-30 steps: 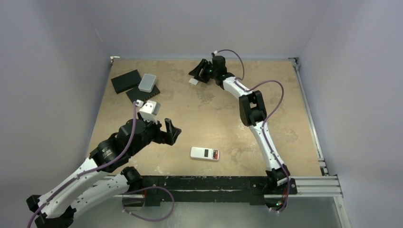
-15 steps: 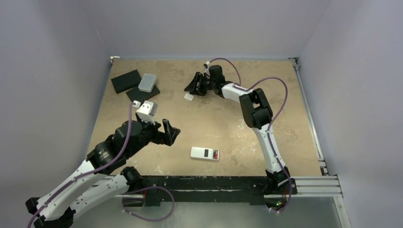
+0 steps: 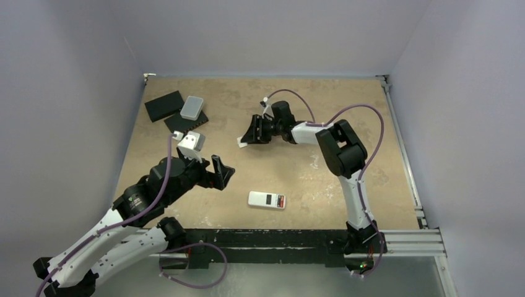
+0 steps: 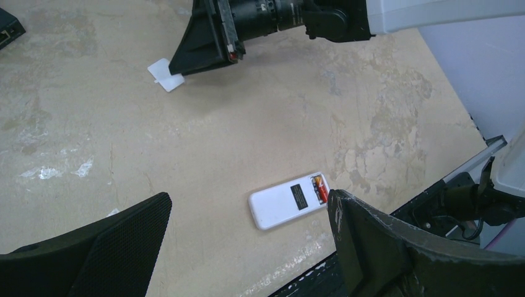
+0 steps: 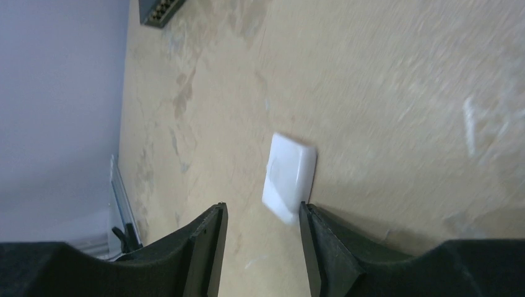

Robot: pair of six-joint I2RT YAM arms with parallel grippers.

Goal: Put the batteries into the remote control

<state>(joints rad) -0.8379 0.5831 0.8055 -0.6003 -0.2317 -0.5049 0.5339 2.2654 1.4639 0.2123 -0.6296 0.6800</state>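
The remote control [image 3: 267, 200] [image 4: 288, 201] lies back up near the table's front edge. Its open end shows the batteries [image 4: 319, 187] [image 3: 281, 201], a reddish-orange one plainest, seated in the compartment. My left gripper [image 3: 224, 172] [image 4: 251, 201] hovers wide open to the left of the remote and above it, holding nothing. My right gripper [image 3: 251, 136] [image 5: 263, 213] is low over mid-table, jaws partly apart. A small white flat cover [image 3: 243, 143] [image 5: 290, 176] [image 4: 166, 74] lies at its tips, touching the right finger and not clamped.
Two flat black slabs [image 3: 164, 105] [image 3: 186, 122] and a light grey rounded box [image 3: 192, 107] sit at the back left. A black rail [image 3: 272, 238] runs along the table's front edge just below the remote. Walls close in the left, back and right sides.
My right gripper has swept from the back of the table toward the middle, the white cover sliding with it, and its jaws have narrowed a little. The left arm barely moved.
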